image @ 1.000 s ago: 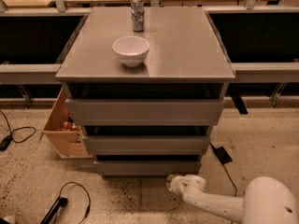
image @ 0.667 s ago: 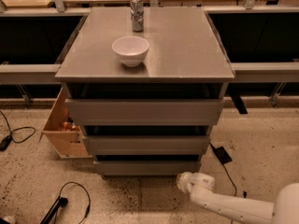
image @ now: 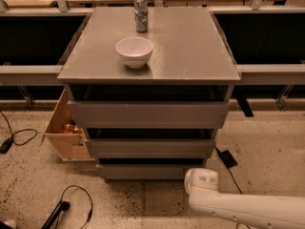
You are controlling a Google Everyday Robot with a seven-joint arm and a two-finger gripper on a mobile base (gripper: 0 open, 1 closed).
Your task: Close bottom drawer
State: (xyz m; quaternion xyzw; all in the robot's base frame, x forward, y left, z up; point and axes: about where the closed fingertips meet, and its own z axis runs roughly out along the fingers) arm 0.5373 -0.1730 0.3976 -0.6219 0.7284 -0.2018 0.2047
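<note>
The grey cabinet (image: 190, 56) has three flat grey drawer fronts. The bottom drawer (image: 147, 171) is the lowest and narrowest front, with a dark gap above it. It sits set back under the two wider fronts, and none of its tray shows. My gripper (image: 200, 181) is the white rounded end of the arm that comes in from the bottom right. It is well above the floor, just in front of the bottom drawer's right end. I cannot tell whether it touches the front.
A white bowl (image: 135, 50) and a metal can (image: 140, 14) stand on the cabinet top. An open cardboard box stands on the floor at the cabinet's left side. Cables (image: 21, 136) and a black block (image: 228, 158) lie on the speckled floor.
My arm's end has moved well up and a little to the right. The drawer fronts look the same.
</note>
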